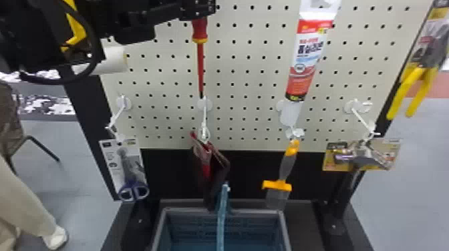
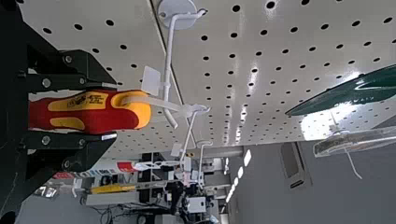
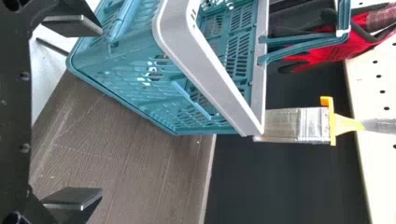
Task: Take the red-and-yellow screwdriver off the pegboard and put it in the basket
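Observation:
In the head view my left gripper (image 1: 199, 10) is at the top of the pegboard (image 1: 247, 80), with the red-and-yellow screwdriver (image 1: 200, 60) pointing straight down below it. The left wrist view has the left gripper (image 2: 109, 111) shut on the screwdriver's handle (image 2: 93, 112), one finger along each side. A pale strap runs through the handle's end and across the white hook (image 2: 168, 60); whether it still hangs there I cannot tell. The basket (image 1: 220, 210) stands below the board. Beside the basket (image 3: 210, 60), in the right wrist view, my right gripper (image 3: 102, 112) is open and holds nothing.
Around the basket's back hang red-and-black gloves (image 1: 208, 160) and a yellow-handled brush (image 1: 279, 185). Carded scissors (image 1: 128, 173) hang left, a carded tool (image 1: 364, 158) right, and a sealant tube (image 1: 307, 56) upper right. The basket's blue handle (image 1: 222, 217) stands upright.

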